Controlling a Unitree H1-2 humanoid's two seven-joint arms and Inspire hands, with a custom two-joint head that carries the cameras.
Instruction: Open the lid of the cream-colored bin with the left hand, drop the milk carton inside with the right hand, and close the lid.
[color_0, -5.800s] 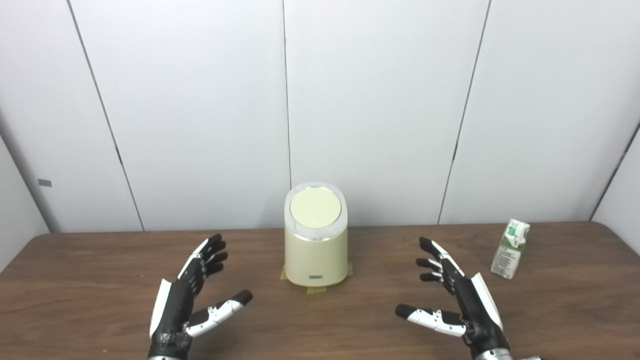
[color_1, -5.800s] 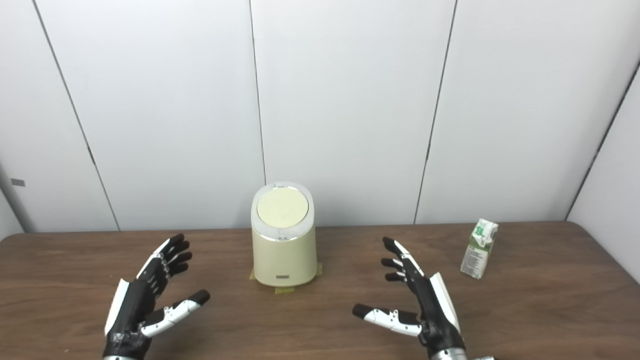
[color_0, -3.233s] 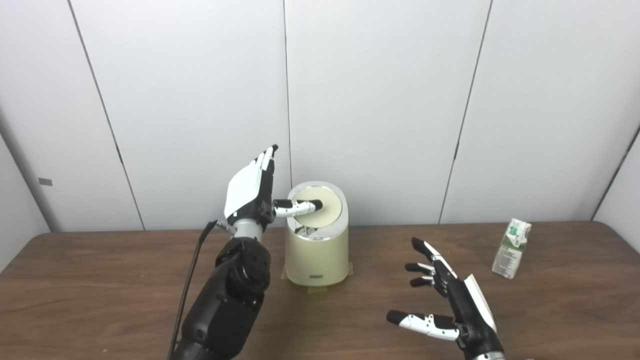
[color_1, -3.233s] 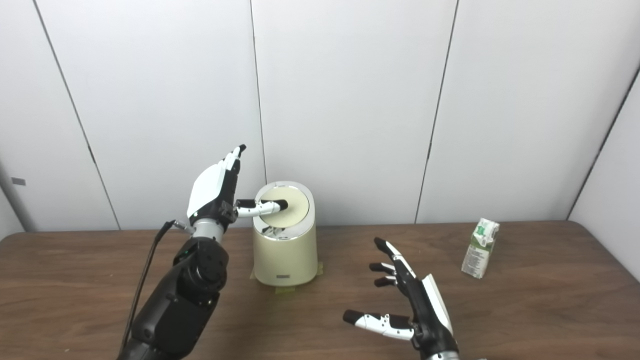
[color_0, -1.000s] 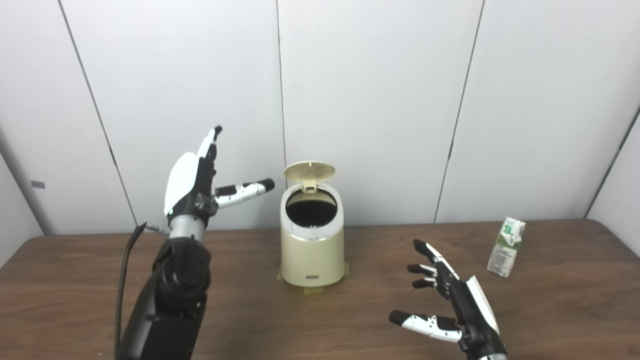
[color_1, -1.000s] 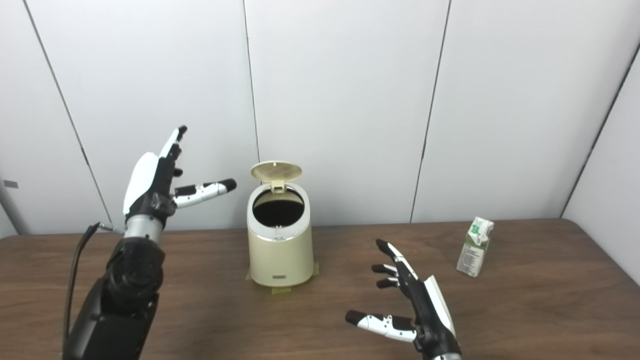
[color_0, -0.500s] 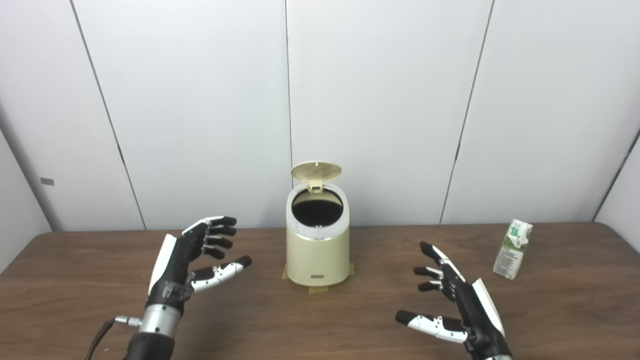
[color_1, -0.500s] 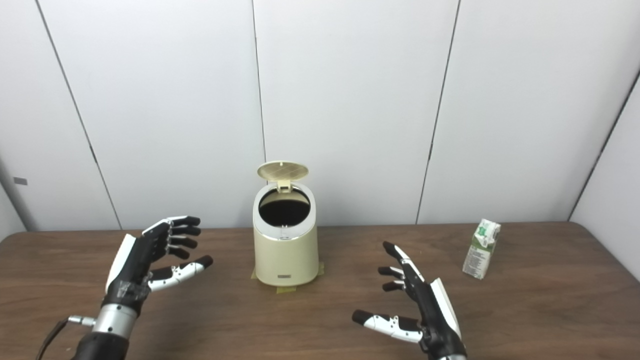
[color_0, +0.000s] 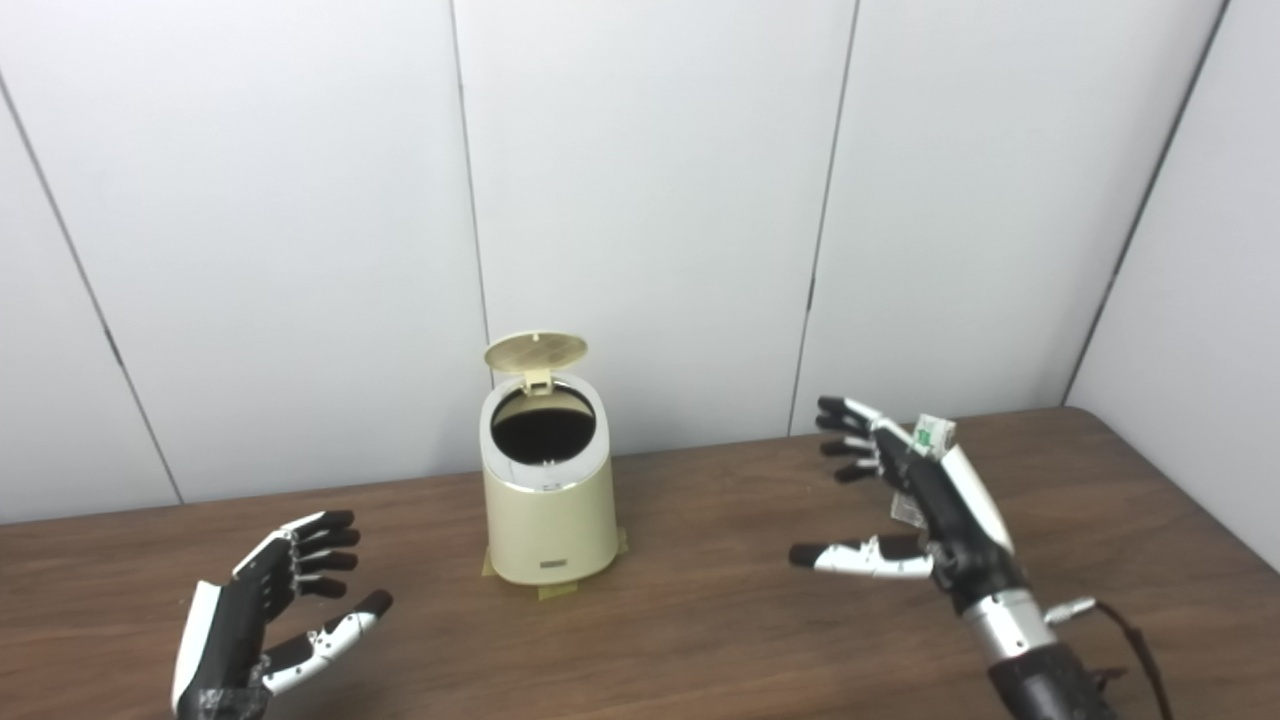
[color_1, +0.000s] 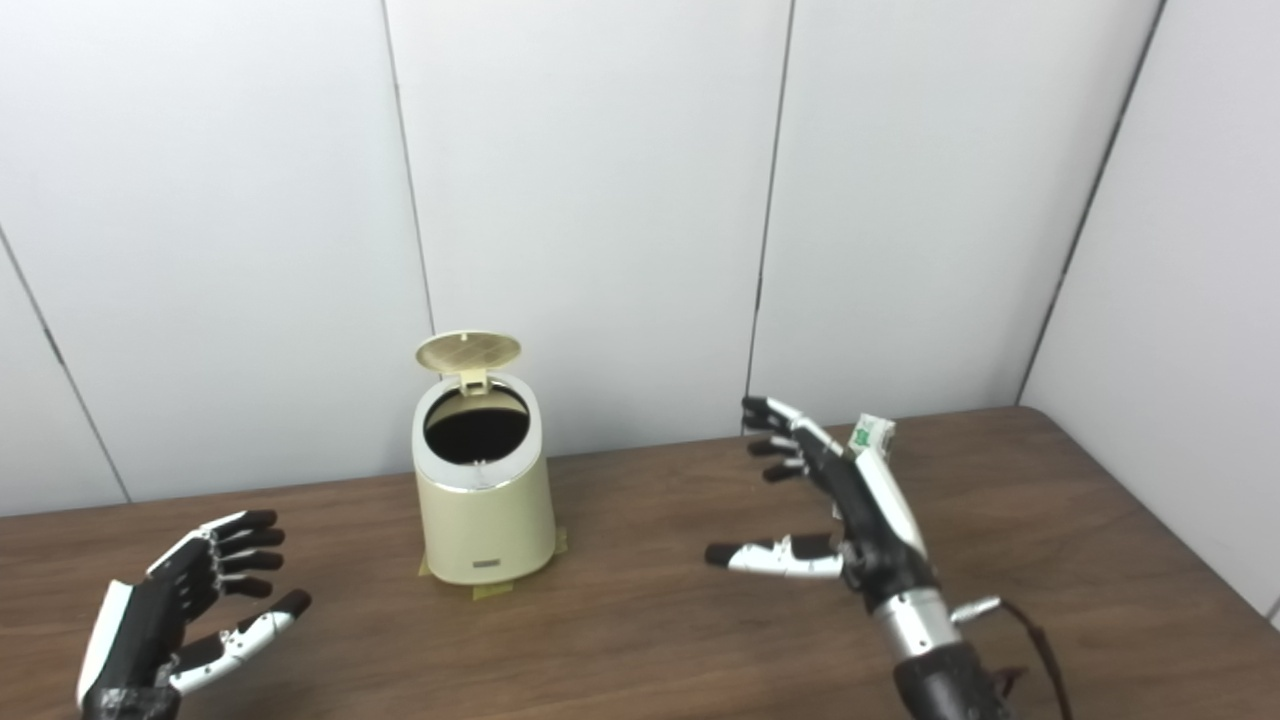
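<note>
The cream-colored bin (color_0: 548, 520) stands on the brown table with its round lid (color_0: 535, 352) tipped up at the back, showing a dark inside. My left hand (color_0: 262, 621) is open and empty, low at the front left, apart from the bin. My right hand (color_0: 912, 497) is open, raised above the table at the right, fingers spread. The milk carton (color_0: 931, 434) stands just behind it, mostly hidden by the hand; only its green-and-white top and a bit of its side show. I cannot tell whether the hand touches the carton.
The table's right edge (color_0: 1190, 500) runs near the carton. White wall panels stand close behind the bin. Tape patches (color_0: 555, 590) lie under the bin's base. A cable (color_0: 1120, 625) trails from my right wrist.
The camera has swung right. My right hand has lifted and moved toward the carton, now in front of it. My left hand has dropped lower at the front left. The lid stays up.
</note>
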